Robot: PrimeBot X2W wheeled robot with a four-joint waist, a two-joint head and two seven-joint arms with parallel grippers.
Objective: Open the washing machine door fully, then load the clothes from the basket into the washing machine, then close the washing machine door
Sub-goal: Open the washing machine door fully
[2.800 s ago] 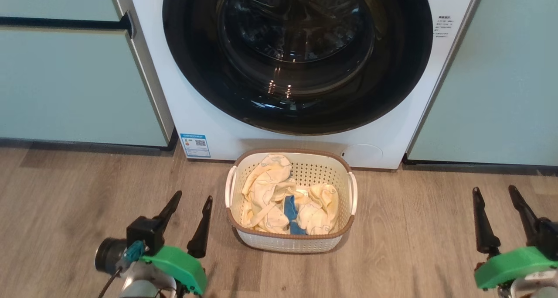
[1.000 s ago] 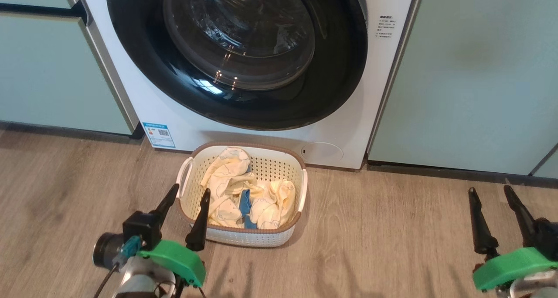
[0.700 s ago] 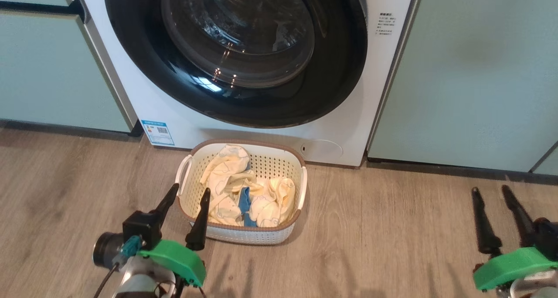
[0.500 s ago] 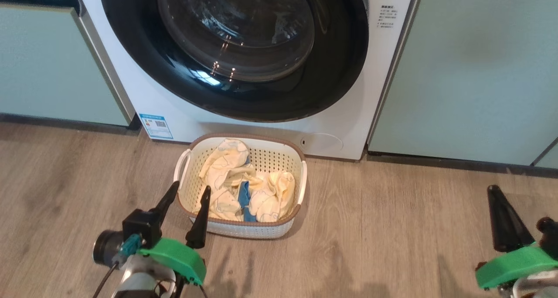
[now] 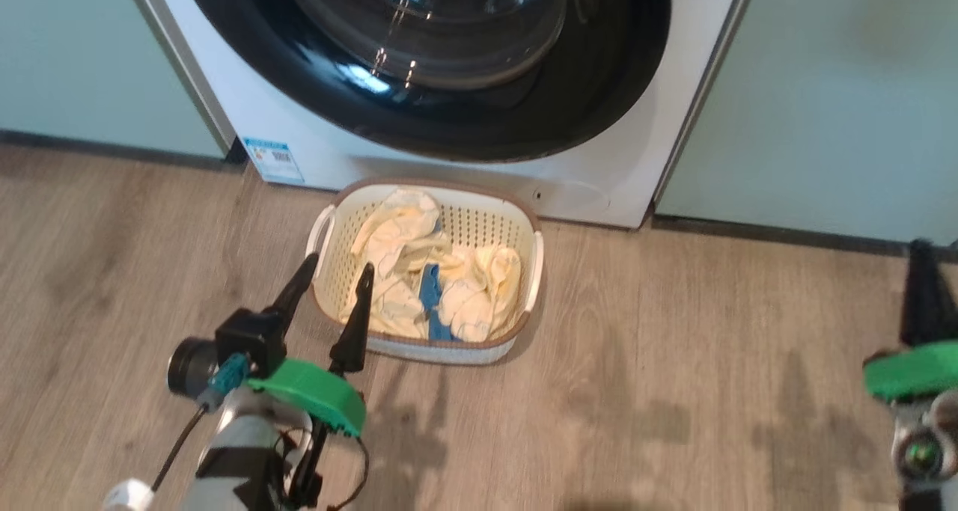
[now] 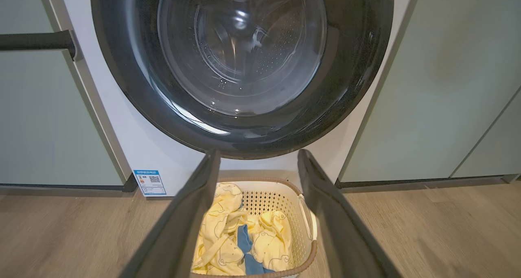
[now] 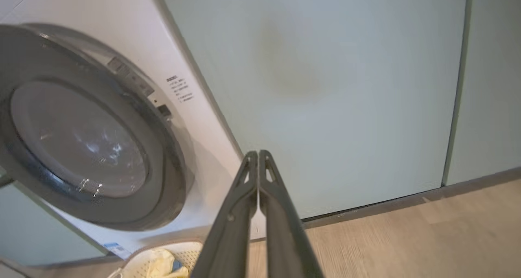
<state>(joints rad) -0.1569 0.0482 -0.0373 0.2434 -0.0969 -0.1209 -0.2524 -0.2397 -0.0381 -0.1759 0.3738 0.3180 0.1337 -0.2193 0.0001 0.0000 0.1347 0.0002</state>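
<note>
At head view's right edge, clenched right pincer [image 5: 923, 260] partly cropped; left pincer [image 5: 338, 262] released.

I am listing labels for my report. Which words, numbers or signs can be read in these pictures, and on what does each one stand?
No text here can be read as words.
Blue-bordered sticker, low on the white front of the washing machine: a QR code and small print, too small to read.
Dark printed lines on the machine's front, beside the washing machine door: too blurred to read.
</note>
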